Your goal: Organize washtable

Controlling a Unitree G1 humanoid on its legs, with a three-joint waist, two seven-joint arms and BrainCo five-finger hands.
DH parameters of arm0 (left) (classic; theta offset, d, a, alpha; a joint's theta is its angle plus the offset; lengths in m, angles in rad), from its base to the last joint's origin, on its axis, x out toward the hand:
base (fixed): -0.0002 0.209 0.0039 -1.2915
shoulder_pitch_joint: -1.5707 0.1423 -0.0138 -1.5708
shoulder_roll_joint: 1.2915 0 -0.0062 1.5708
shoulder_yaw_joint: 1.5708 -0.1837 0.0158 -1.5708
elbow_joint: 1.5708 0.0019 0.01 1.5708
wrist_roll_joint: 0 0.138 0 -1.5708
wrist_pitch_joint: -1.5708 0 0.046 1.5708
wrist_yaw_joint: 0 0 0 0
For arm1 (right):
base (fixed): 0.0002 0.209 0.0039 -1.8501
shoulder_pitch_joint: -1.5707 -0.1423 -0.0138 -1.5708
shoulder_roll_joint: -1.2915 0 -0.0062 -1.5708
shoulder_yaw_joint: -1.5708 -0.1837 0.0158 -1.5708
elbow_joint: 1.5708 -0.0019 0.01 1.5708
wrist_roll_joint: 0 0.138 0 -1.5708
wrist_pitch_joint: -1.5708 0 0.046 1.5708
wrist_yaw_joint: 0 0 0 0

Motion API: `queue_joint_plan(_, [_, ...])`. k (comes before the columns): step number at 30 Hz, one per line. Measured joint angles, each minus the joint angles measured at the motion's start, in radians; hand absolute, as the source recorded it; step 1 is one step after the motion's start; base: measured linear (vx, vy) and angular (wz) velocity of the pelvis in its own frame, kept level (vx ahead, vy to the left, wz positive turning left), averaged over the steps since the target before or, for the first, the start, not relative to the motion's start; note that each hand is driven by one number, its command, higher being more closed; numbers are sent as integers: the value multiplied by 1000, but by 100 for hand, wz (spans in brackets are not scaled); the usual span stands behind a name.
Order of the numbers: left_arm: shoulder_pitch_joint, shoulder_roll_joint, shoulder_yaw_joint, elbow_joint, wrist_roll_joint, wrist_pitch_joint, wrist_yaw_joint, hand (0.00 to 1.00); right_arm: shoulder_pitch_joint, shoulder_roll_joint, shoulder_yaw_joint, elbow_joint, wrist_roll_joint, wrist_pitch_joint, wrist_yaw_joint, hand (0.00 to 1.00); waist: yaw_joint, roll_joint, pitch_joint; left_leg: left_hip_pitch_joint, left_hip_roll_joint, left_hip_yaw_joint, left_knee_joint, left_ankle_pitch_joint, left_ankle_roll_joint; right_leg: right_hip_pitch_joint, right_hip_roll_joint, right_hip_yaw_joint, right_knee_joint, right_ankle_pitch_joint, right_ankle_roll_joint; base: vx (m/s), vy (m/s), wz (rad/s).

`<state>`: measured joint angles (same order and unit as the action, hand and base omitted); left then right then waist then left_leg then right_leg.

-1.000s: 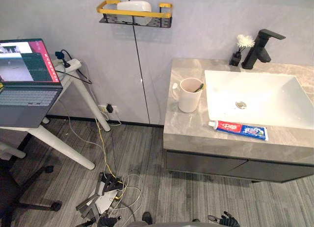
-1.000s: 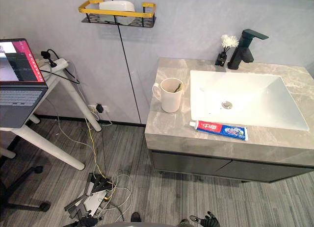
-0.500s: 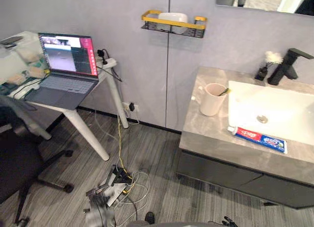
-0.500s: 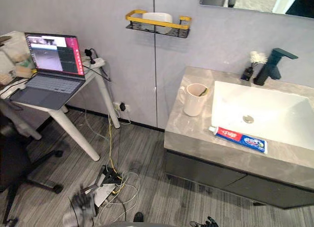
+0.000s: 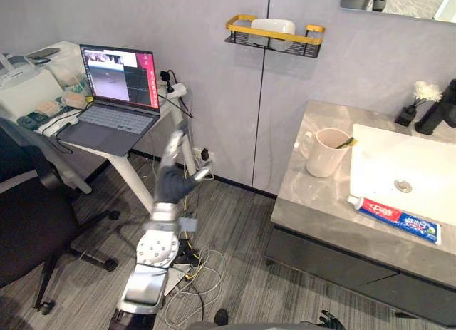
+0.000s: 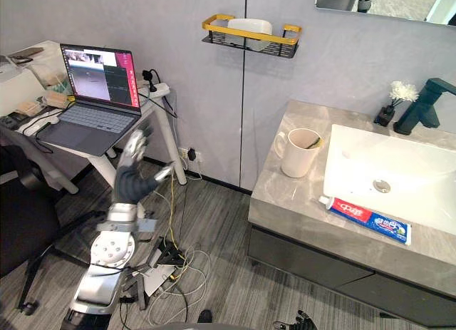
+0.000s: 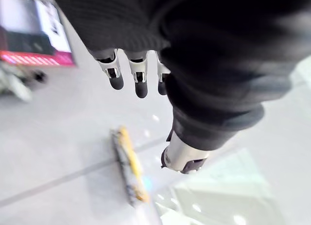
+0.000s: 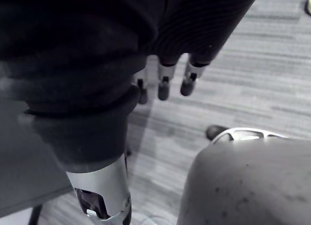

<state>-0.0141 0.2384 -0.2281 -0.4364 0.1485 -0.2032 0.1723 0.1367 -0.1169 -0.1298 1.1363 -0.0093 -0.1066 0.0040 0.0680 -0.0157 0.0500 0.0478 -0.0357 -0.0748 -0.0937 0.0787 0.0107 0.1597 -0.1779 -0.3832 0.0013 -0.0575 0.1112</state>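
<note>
Grey stone washtable (image 5: 308, 194) stands to the right in the left eye view. Its white sink (image 5: 417, 159) is beside a pale mug (image 5: 325, 155) holding a toothbrush (image 5: 347, 141). A toothpaste tube (image 5: 396, 218) lies along the front edge, its red and blue print too small to read. The left hand (image 5: 172, 180) is held up near a laptop (image 5: 114, 120), spread and empty.

In the right eye view, a yellow-railed shelf (image 6: 249, 38) hangs on the wall.

The left wrist view shows its fingers (image 7: 140, 82) straight.

In the right wrist view, the right hand (image 8: 164, 89) hangs relaxed above the plank floor (image 8: 252, 89), holding nothing.
</note>
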Motion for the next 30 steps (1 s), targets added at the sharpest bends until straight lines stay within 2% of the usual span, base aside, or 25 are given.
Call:
queue_joint_plan(6, [-157,88,-209,-116,-82,-68,-84,0,10,-23,27,21,1,3,2,0,-6,19,-18,3,6,11,-1,-4,-5,-17,1,17,14,-7,-3,-73,-12,-5])
queue_joint_plan(9, [-231,105,-275,-110,-136,-74,-108,0,11,-32,52,25,1,6,4,0,-10,23,-34,2,9,23,-1,-3,-6,-24,2,30,15,-6,-1,-50,-9,-12])
queue_joint_plan(16, [-408,89,-441,-28,-135,-78,-133,0,9,-29,52,26,4,8,20,0,-57,13,-45,10,19,69,0,2,-3,-42,3,79,13,3,1,-4,0,-20])
queue_joint_plan(18, [-457,64,-489,49,-111,-76,-138,0,17,-28,52,25,5,8,21,0,-59,13,-45,12,19,82,0,2,-3,-42,3,89,4,14,1,5,2,-18])
queue_joint_plan(24, [-570,-18,-598,294,50,-41,-151,0,7,-25,51,19,11,8,21,0,-108,12,-45,15,18,103,0,1,-3,-47,1,111,-2,22,4,-23,2,-11])
queue_joint_plan(26, [-616,-41,-632,390,97,-38,-151,0,6,-24,51,14,13,8,21,0,-116,14,-44,10,18,109,0,1,-3,-59,0,121,-1,24,5,-43,3,-13])
queue_joint_plan(30, [-667,-79,-642,498,170,-20,-146,0,0,-25,51,4,22,8,21,0,-141,25,-37,-3,19,120,0,-2,-7,-79,-1,135,-1,29,8,-23,5,-9])
